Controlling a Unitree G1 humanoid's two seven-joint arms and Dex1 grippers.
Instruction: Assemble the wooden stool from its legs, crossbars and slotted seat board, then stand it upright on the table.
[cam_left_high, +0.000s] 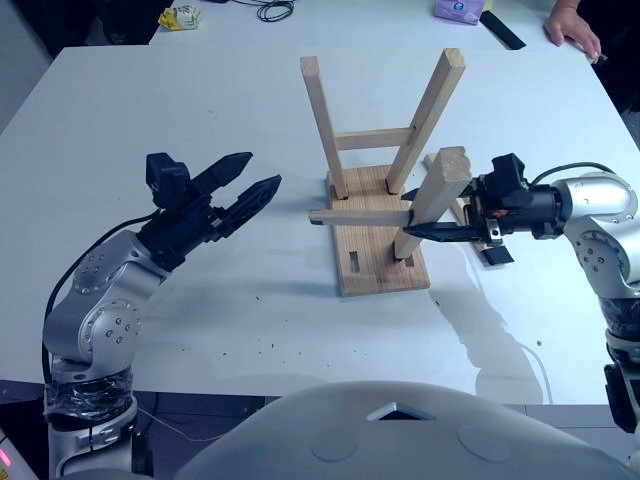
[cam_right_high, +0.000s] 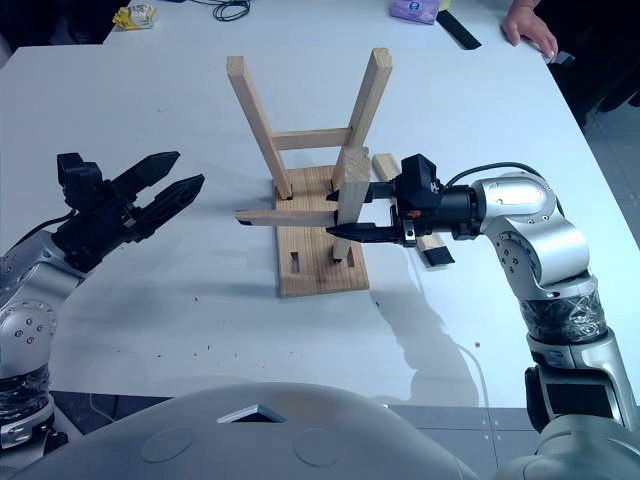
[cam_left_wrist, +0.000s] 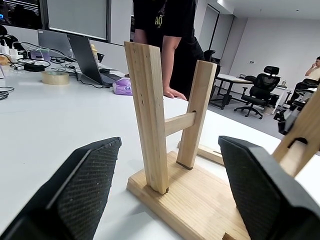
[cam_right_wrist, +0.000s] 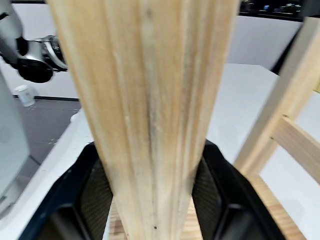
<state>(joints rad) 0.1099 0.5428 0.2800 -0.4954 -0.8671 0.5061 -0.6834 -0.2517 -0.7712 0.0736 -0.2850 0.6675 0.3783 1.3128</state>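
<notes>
The slotted seat board (cam_left_high: 372, 262) lies flat mid-table. Two legs (cam_left_high: 324, 120) (cam_left_high: 430, 112) stand upright in it, joined by a crossbar (cam_left_high: 372, 138). My right gripper (cam_left_high: 408, 216) is shut on a third leg (cam_left_high: 438, 188), held nearly upright over the board's near right part, with its foot at the board. A second crossbar (cam_left_high: 352, 215) juts from that leg toward the left. In the right wrist view the leg (cam_right_wrist: 145, 100) sits between the pads (cam_right_wrist: 97, 197). My left gripper (cam_left_high: 248, 190) hangs open to the left of the stool, touching nothing; its pads (cam_left_wrist: 87, 190) frame the standing legs (cam_left_wrist: 148, 120).
A loose wooden piece (cam_right_high: 384, 164) and a black object (cam_left_high: 492, 256) lie on the table behind my right gripper. At the far edge are a person's hand (cam_left_high: 574, 26), a purple packet (cam_left_high: 457, 10), a black bar (cam_left_high: 501, 29) and a yellow item (cam_left_high: 181, 16).
</notes>
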